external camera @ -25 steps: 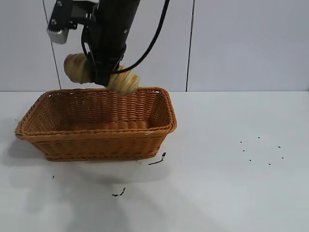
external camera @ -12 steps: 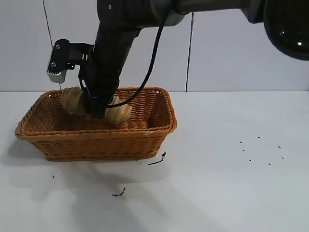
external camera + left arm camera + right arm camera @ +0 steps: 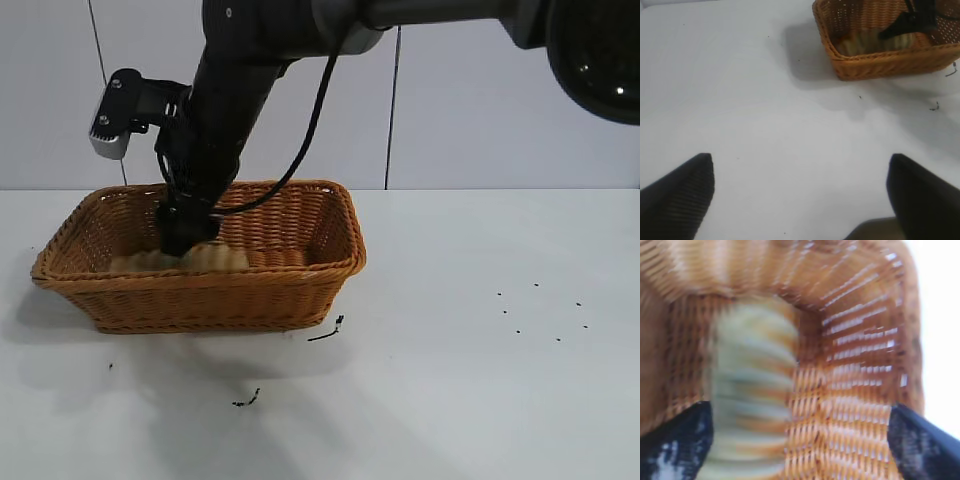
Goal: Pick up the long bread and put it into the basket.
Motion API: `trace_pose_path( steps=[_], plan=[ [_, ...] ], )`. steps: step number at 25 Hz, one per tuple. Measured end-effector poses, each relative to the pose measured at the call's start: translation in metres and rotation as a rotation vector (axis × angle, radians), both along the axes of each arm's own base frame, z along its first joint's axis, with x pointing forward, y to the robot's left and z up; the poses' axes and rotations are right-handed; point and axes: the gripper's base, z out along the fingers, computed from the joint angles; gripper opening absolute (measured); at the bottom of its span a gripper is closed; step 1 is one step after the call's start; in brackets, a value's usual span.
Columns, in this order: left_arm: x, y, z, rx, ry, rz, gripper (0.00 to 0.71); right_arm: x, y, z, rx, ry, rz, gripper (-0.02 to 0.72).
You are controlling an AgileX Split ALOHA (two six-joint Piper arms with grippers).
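The long bread (image 3: pixel 195 259) lies on the floor of the basket (image 3: pixel 200 300), toward its left part. My right gripper (image 3: pixel 184 238) reaches down into the basket just above the loaf. In the right wrist view its fingers stand wide apart and open (image 3: pixel 800 440), with the bread (image 3: pixel 752 405) lying free beside one finger on the basket's woven floor (image 3: pixel 850 405). My left gripper (image 3: pixel 800 195) is open and empty over bare table, far from the basket (image 3: pixel 890 62); that view also shows the bread (image 3: pixel 865 42) inside the basket.
The white table (image 3: pixel 480 380) stretches right of and in front of the basket, with small dark specks and scraps (image 3: pixel 325 332) on it. A grey panelled wall stands behind.
My right gripper has come down from above the basket's rim into the basket with the bread. The loaf now lies on the basket floor and the fingers are apart.
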Motion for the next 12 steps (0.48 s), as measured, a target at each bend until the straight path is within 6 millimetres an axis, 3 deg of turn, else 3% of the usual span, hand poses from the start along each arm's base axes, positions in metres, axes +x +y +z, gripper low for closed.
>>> trace_pose_path(
  steps=[5,9,12],
  plan=[
    [0.0,0.0,0.0,0.0,0.0,0.0,0.696,0.008,-0.034,0.044,0.179,0.112,-0.37,0.693],
    [0.0,0.0,0.0,0.0,0.0,0.0,0.696,0.017,-0.075,0.06,0.215,0.203,-0.649,0.693],
    [0.0,0.0,0.0,0.0,0.0,0.0,0.696,0.03,-0.108,0.061,0.214,0.227,-0.78,0.693]
  ],
)
